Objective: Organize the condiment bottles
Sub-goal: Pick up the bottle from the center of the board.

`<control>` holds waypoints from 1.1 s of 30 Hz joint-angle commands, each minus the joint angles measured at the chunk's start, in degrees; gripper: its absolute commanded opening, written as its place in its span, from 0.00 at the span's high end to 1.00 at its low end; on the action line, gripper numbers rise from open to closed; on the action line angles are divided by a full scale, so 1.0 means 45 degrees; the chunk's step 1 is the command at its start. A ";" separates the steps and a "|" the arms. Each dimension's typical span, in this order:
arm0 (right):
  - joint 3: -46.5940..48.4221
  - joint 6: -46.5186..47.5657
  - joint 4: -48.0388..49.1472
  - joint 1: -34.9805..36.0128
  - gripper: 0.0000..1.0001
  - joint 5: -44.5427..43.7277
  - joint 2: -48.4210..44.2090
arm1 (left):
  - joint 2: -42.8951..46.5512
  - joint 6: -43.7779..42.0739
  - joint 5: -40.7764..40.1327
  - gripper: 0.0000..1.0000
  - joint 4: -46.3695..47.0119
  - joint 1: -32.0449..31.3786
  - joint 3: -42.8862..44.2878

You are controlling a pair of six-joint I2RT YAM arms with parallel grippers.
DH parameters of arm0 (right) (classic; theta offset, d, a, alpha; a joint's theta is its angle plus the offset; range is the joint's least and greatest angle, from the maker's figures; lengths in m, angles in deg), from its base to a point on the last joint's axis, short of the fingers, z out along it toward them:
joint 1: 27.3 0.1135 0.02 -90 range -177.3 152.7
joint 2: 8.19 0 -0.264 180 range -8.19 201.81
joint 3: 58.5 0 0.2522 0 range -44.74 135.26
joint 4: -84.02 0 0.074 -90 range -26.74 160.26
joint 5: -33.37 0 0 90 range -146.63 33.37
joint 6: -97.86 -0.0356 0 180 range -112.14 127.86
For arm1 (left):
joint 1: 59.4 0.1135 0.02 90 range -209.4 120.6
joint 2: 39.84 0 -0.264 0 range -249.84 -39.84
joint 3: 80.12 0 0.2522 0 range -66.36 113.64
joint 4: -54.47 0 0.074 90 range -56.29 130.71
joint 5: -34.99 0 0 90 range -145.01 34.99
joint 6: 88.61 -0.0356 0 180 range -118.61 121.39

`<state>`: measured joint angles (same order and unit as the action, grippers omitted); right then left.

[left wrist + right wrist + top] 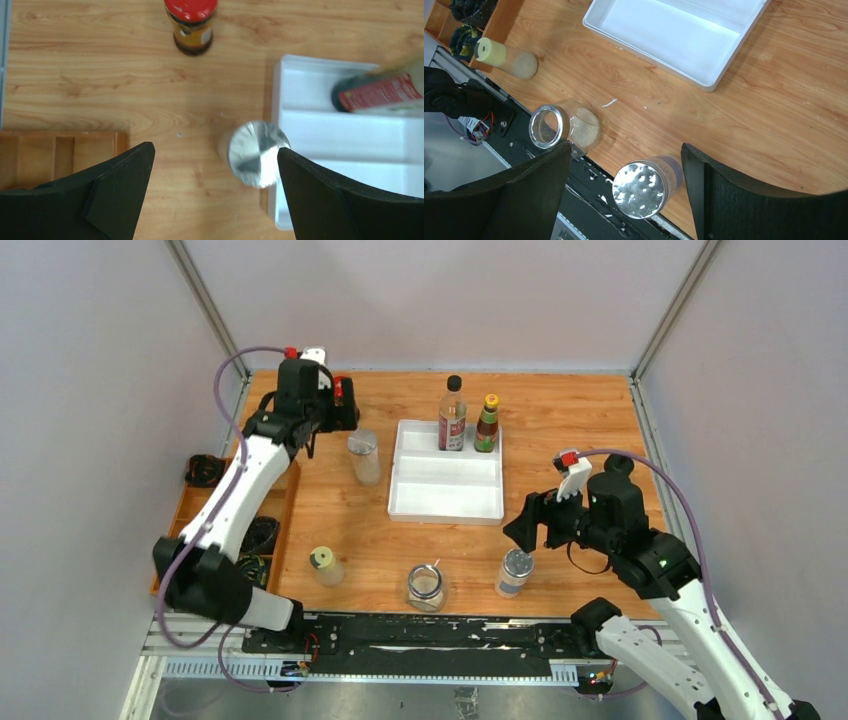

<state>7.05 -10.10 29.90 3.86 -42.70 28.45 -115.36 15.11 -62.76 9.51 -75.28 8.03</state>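
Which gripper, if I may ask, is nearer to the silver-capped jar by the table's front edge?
Right. The right gripper hovers just above the jar; the left gripper is far off, back left.

Robot lab cell: white panel walls [430, 300], aluminium rail [190, 643], wooden tabletop [570, 425].

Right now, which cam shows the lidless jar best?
Right wrist: the lidless jar is close, its open mouth and silver rim plain. Top external shows it small, from above. Left wrist misses it.
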 commanded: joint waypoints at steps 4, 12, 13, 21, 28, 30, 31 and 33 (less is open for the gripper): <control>-0.0368 0.0041 -0.0372 0.0186 0.13 -0.0141 0.0097 | -0.4882 -0.0655 0.0299 0.00 0.0887 0.1426 0.4217; -0.0425 0.0472 0.0168 0.0185 0.13 -0.0435 0.1167 | -0.8149 -0.0744 -0.0032 0.05 0.1452 0.1576 0.6831; -0.0414 0.0506 0.0256 0.0186 0.13 -0.0420 0.1307 | -0.8337 -0.0743 -0.0304 0.06 0.1436 0.1576 0.6956; -0.0707 0.0662 0.0806 0.0186 0.13 -0.0253 0.1946 | -0.9306 -0.1027 -0.1116 0.05 0.1592 0.1610 0.7267; -0.0747 0.0724 0.0891 0.0186 0.13 -0.0285 0.2063 | -0.9871 -0.1086 -0.0774 0.06 0.1940 0.1750 0.7350; -0.0765 0.0740 0.0897 0.0186 0.13 -0.0322 0.2069 | -0.9903 -0.1159 -0.0777 0.06 0.2165 0.1751 0.7257; -0.0776 0.0757 0.0885 0.0186 0.13 -0.0318 0.2076 | -0.9977 -0.1181 -0.0768 0.07 0.2185 0.1751 0.7292; -0.0803 0.0774 0.0909 0.0186 0.13 -0.0356 0.2101 | -1.0138 -0.1248 -0.0759 0.07 0.2121 0.1770 0.7494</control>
<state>4.36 -7.56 33.44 3.86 -43.81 37.96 -159.53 10.74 -66.15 17.21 -67.83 39.83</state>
